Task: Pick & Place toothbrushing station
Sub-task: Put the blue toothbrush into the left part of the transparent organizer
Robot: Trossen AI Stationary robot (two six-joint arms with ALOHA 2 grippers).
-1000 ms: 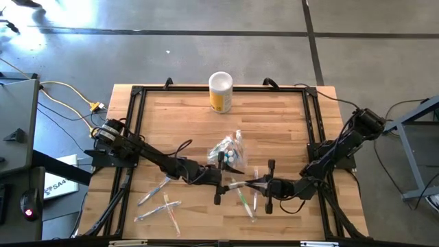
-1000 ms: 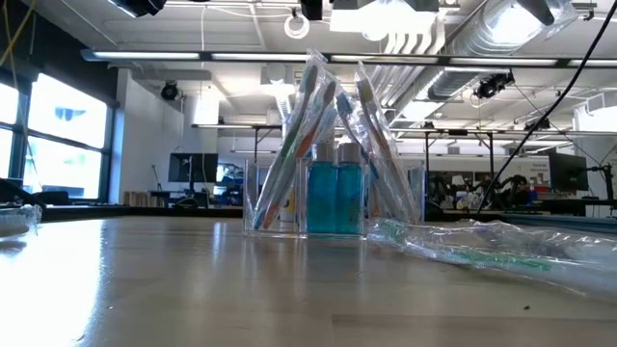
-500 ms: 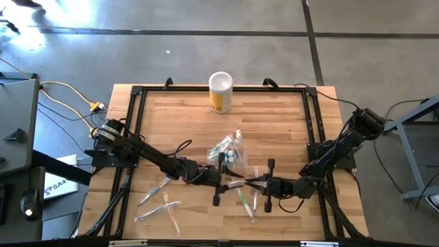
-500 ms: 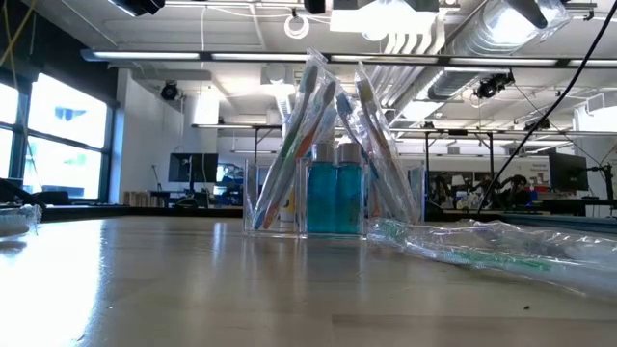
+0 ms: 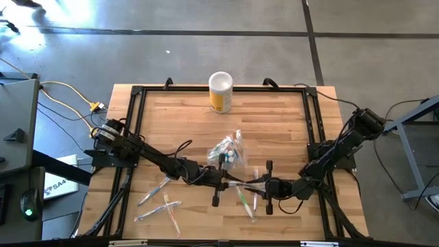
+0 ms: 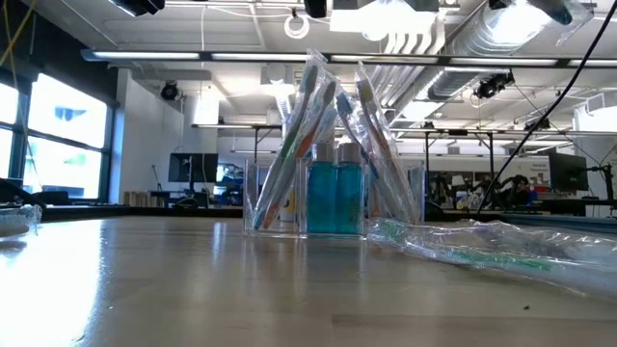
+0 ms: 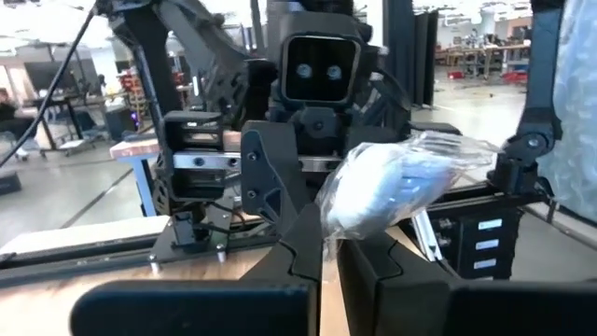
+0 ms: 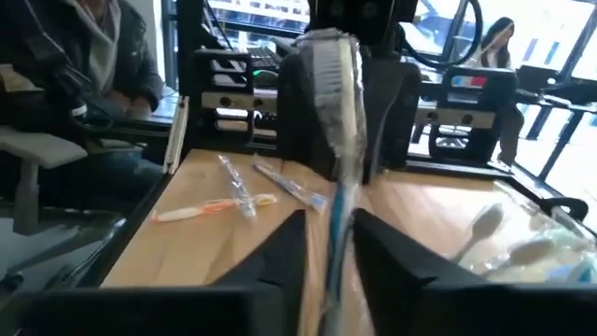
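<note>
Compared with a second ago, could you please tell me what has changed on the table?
The left tool closed on the wrapped toothbrush held out between the two arms. The right tool remains at that brush's other end. The clear holder, yellow canister and loose toothbrushes have not moved.

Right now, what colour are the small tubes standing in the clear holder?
Teal; the tubes show best in the low view, upright inside the clear holder.
</note>
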